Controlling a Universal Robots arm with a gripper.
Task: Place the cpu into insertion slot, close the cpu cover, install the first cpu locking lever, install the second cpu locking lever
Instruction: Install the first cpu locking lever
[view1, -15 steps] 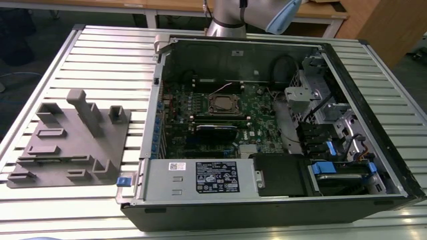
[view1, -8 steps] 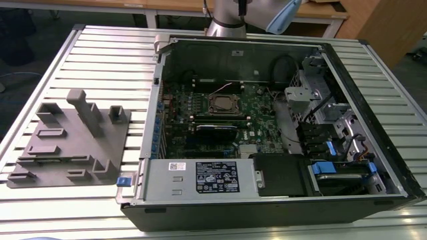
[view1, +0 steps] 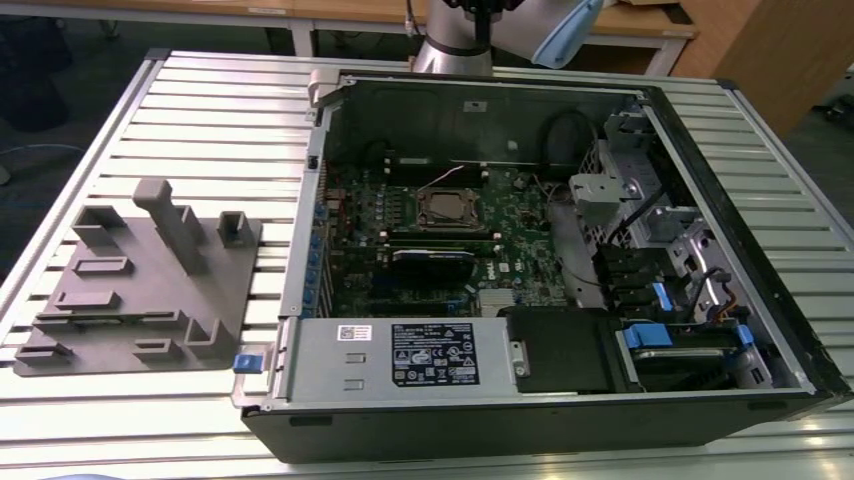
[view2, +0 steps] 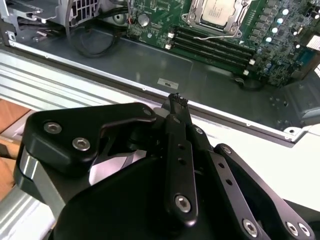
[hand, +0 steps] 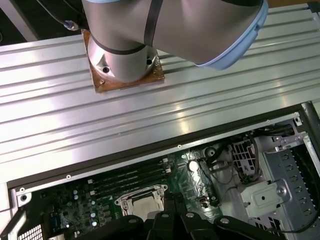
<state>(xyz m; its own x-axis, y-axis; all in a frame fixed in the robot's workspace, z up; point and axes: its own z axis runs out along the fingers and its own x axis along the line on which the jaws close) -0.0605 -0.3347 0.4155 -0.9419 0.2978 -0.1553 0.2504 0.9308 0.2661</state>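
The cpu (view1: 446, 208) with its pale metal top (view2: 220, 10) lies in the insertion slot on the green board inside the open computer case. The silvery cpu cover (view2: 194, 16) frames it and seems to lie down over it. A thin wire lever (view2: 220, 34) runs along one side of the socket. The socket and cpu (hand: 145, 204) also appear in the first wrist view. My gripper (view2: 176, 100) hovers over the case's edge, well apart from the socket, its fingers shut together with nothing between them. Its tips (hand: 172, 200) point toward the board.
Long black memory slots (view2: 215, 45) lie beside the socket. The case holds a power supply (view1: 400, 355) and a drive cage (view1: 641, 200). A grey fixture tray (view1: 134, 290) sits on the slatted metal table at the exterior view's left. The arm's base (hand: 125, 55) stands behind the case.
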